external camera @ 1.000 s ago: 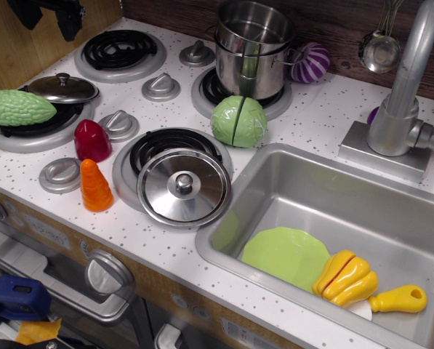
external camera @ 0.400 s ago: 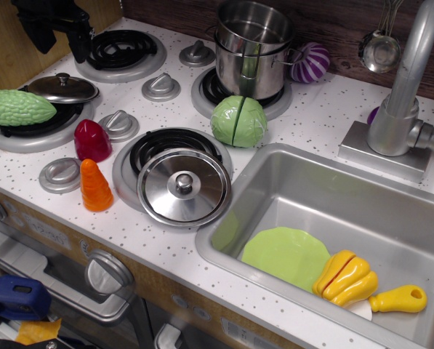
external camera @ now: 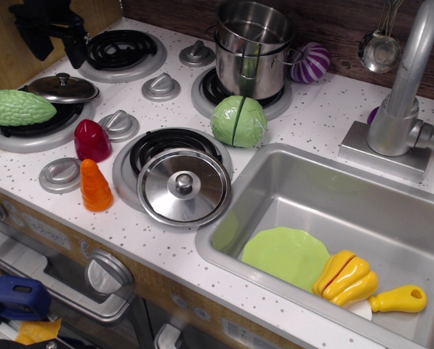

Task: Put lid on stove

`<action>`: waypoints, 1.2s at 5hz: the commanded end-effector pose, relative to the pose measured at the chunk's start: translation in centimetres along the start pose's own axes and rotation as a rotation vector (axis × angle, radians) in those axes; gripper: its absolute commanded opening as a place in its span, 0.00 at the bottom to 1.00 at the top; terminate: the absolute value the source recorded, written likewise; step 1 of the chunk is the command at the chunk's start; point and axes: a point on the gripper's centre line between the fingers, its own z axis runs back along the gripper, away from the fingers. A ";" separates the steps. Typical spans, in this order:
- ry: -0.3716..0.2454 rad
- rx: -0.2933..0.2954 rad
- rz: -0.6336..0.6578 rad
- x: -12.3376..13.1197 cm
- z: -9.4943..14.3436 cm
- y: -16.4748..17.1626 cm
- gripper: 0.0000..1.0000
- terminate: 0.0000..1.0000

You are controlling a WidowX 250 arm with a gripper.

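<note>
The small grey domed lid [external camera: 62, 88] with a round knob rests on the front-left coil burner [external camera: 27, 127] of the white speckled stove [external camera: 179, 109]. It leans beside a green bumpy toy gourd [external camera: 17, 107]. My black gripper [external camera: 58, 51] hangs at the top left, above and behind the lid, near the back-left burner [external camera: 120, 51]. Its two fingers stand apart with nothing between them.
A larger shiny flat-rimmed lid [external camera: 184, 187] lies on the front-right burner. A steel pot [external camera: 251, 47] sits on the back-right burner, with a green cabbage [external camera: 238, 121] in front. A red toy [external camera: 92, 139] and an orange toy [external camera: 95, 185] stand by the knobs. The sink [external camera: 391, 218] is at right.
My gripper has come down from the top edge and shifted a little left, closer to the small lid. Nothing else has moved.
</note>
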 end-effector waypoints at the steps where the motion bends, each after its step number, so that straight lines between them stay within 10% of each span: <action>1: -0.048 0.036 -0.005 0.6 1.9 1.0 1.00 0.00; 6: -0.099 0.099 -0.079 0.4 0.4 -0.1 1.00 0.00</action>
